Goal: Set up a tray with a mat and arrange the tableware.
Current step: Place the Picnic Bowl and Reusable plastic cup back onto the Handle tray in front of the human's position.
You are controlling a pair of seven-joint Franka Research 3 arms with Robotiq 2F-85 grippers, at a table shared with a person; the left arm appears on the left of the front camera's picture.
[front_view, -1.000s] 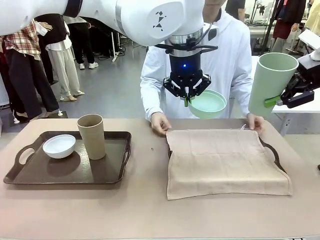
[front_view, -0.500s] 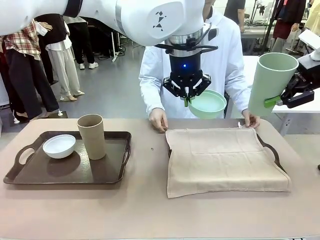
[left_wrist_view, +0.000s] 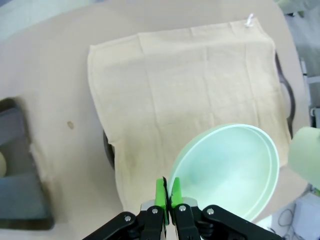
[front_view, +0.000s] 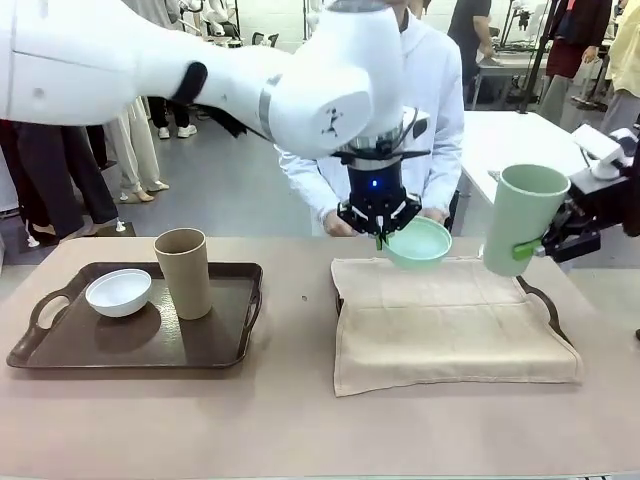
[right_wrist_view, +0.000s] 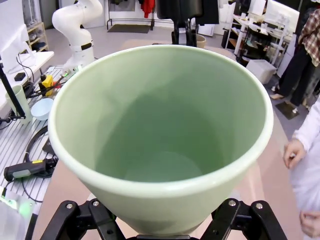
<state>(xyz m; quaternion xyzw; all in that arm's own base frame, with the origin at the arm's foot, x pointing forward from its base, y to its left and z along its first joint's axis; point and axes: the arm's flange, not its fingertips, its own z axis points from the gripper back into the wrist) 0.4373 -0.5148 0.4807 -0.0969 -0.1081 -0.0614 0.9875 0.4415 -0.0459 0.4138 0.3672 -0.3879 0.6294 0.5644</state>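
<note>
My left gripper (front_view: 383, 232) reaches across the middle and is shut on the rim of the small mint-green bowl (front_view: 420, 243), which hangs tilted just above the far edge of the beige mat (front_view: 450, 325). In the left wrist view the green pads (left_wrist_view: 161, 192) pinch the bowl (left_wrist_view: 227, 170) over the mat (left_wrist_view: 190, 95). My right gripper (front_view: 540, 245) is shut on the tall mint-green cup (front_view: 520, 230), upright above the mat's far right corner. The cup (right_wrist_view: 165, 140) sits between my right gripper's black fingers (right_wrist_view: 65, 220). The mat covers a dark tray (front_view: 548, 303).
A second dark tray (front_view: 60, 345) at the left carries a small white bowl (front_view: 118, 292) and a tall tan-brown cup (front_view: 184, 272). A person in white stands behind the table, one hand (front_view: 335, 222) just past the mat's far edge. Bare tabletop lies along the front.
Both arms came down toward the mat with the bowl and the cup. The person's hands let go of the mat's far corners and drew back.
</note>
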